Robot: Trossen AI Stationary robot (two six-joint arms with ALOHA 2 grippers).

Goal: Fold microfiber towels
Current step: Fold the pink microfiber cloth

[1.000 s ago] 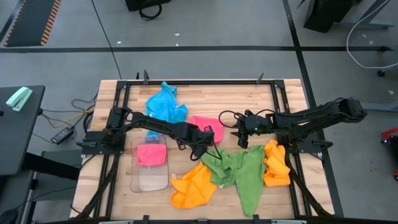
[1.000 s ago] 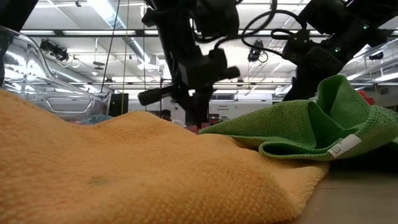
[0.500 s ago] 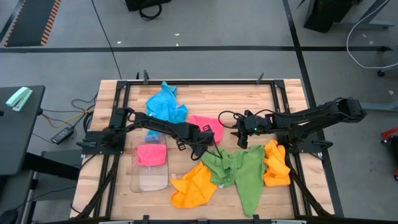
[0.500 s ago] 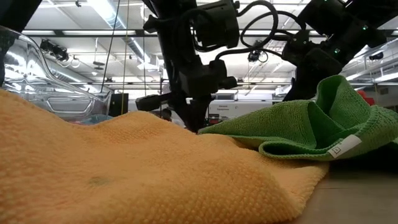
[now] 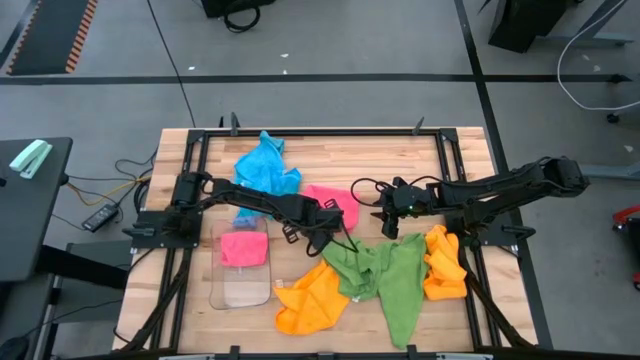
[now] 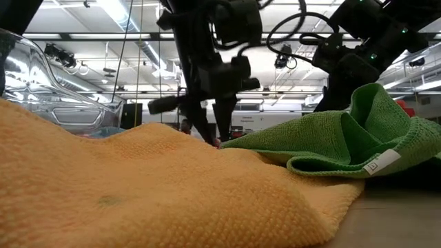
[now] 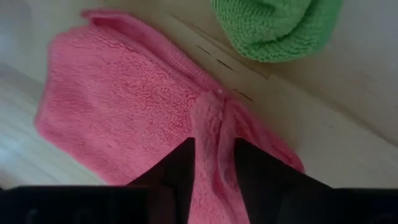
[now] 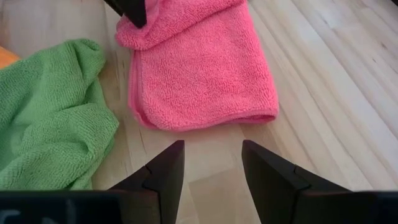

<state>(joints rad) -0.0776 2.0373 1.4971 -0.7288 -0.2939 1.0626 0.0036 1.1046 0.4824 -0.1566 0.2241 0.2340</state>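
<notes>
risk first: the left gripper (image 7: 211, 171) has a raised ridge of the pink towel (image 7: 130, 118) sitting between its two fingers, so if the arm lifts or pulls back while the pile clings to a finger, the fold probably gets dragged open or the towel skids across the wooden table (image 5: 400, 160). the fold already looks loose on the gripper side, with one edge puckered up instead of lying flat, so it may spring back once let go. also the green towel (image 5: 385, 275) lies just beside the pink one, and a low sweep could catch its corner and bunch it. left gripper state: fingers a little apart, not spread wide, with pink pile between them; it touches the cloth, but i cannot tell if it pinches it or has let go. the right gripper (image 8: 211, 165) hovers over bare wood just beside the pink towel's folded edge, fingers apart, nothing between them, touching nothing. where the towels are: the pink one lies mid-table, folded over, between the two grippers; a sky blue towel (image 5: 265, 165) is crumpled toward the far side; two orange towels (image 5: 315, 300) flank the green one at the near side; another pink one, folded small, sits in the clear tray (image 5: 240, 290).
</notes>
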